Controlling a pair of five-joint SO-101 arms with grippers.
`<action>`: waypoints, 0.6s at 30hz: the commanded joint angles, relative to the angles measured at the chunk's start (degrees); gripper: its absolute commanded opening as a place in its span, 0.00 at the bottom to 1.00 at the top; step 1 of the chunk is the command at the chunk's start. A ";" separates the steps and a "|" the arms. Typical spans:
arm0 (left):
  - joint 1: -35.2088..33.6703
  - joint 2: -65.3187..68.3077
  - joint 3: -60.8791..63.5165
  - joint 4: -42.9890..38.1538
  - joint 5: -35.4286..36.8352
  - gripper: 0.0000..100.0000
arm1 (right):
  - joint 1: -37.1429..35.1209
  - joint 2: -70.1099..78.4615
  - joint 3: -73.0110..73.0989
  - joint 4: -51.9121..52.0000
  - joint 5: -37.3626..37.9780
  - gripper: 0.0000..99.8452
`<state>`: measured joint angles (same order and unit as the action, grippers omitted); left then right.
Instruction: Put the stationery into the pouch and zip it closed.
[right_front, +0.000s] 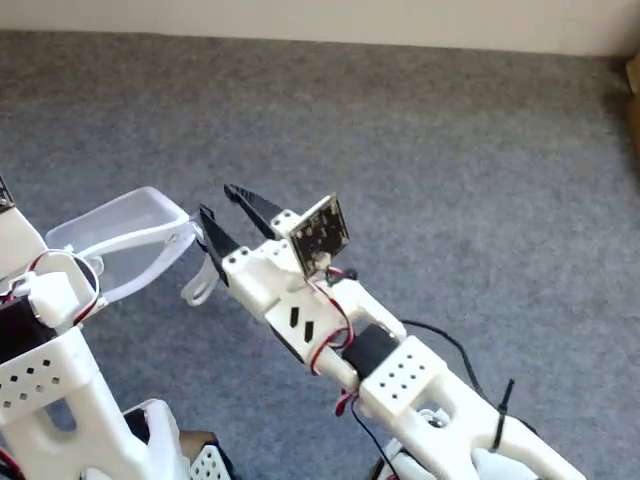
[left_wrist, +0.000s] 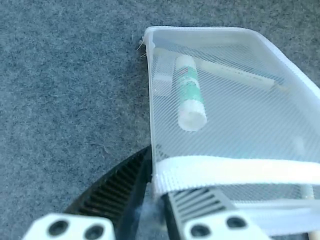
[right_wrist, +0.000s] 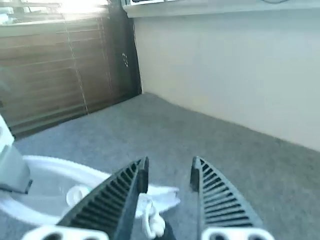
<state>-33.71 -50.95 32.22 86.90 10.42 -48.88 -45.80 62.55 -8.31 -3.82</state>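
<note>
- The soft, light pouch (left_wrist: 235, 115) is clamped by the left claw (left_wrist: 155, 172).
- Its zip pull (right_wrist: 160, 197) is best pinched by the right claw (right_wrist: 170, 167), spread beside the pouch.

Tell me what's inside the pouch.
Through the mesh pouch: a green-labelled glue stick, a long white stick and a small white piece. The white strap covers whatever lies behind it.

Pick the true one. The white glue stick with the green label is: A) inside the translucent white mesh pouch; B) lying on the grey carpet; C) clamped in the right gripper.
A: the left wrist view shows the white glue stick with the green label through the wall of the translucent white mesh pouch.
</note>
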 joint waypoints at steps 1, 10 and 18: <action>-1.01 -0.13 0.13 0.09 -0.62 0.01 | 0.75 -6.55 2.77 3.03 -0.62 0.12; -1.01 -0.13 0.13 0.09 -0.62 0.01 | 0.66 -13.85 6.29 20.00 -3.25 0.12; -1.01 -0.13 0.13 0.09 -0.62 0.01 | 0.75 -13.67 0.66 35.38 -5.01 0.12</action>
<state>-33.71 -50.95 32.22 86.90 10.42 -48.70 -57.93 68.26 23.16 -8.57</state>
